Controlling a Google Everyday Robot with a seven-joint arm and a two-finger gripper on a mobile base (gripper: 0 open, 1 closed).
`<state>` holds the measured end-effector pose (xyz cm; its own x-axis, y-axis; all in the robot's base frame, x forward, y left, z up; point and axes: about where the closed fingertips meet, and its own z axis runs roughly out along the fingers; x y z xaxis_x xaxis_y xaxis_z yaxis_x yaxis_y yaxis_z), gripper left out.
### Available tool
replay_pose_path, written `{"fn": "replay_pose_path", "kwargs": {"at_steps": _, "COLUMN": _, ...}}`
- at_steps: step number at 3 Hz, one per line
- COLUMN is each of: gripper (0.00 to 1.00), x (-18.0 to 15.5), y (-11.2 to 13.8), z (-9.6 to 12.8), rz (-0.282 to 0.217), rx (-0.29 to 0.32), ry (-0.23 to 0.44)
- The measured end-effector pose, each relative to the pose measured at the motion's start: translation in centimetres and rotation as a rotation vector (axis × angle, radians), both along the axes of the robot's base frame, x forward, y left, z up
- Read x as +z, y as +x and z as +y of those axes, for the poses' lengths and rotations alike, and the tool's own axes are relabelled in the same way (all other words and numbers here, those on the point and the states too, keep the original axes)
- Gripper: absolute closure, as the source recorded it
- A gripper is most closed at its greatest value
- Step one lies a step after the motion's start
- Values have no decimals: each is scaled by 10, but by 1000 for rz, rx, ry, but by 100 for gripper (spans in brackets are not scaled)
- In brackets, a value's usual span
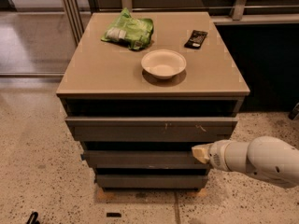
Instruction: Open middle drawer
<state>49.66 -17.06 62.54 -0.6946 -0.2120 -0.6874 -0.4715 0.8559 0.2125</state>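
Observation:
The middle drawer (140,160) is a plain dark grey handleless front, second of three stacked fronts under the tan cabinet top (107,73). It sits about flush with the fronts above and below. The top drawer (149,129) above it has pale scratch marks; the lowest front (149,181) looks shortest. My gripper (200,153), with a tan tip on a white arm (257,160), comes in from the right and sits at the right end of the middle drawer's top edge.
On the cabinet top lie a green snack bag (128,29), a white bowl (163,63) and a black packet (196,38). Speckled floor surrounds the cabinet. A dark counter base (266,64) stands to the right, glass panels at back left.

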Motion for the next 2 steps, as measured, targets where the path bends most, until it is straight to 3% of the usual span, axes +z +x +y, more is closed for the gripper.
{"fn": "replay_pose_path", "kwargs": {"at_steps": 1, "gripper": 100, "x": -2, "y": 20, "z": -7, "rz": -42, "rx": -64, "ry": -12}}
{"fn": "replay_pose_path", "kwargs": {"at_steps": 2, "gripper": 100, "x": -2, "y": 20, "z": -7, "rz": -43, "rx": -64, "ry": -12}}
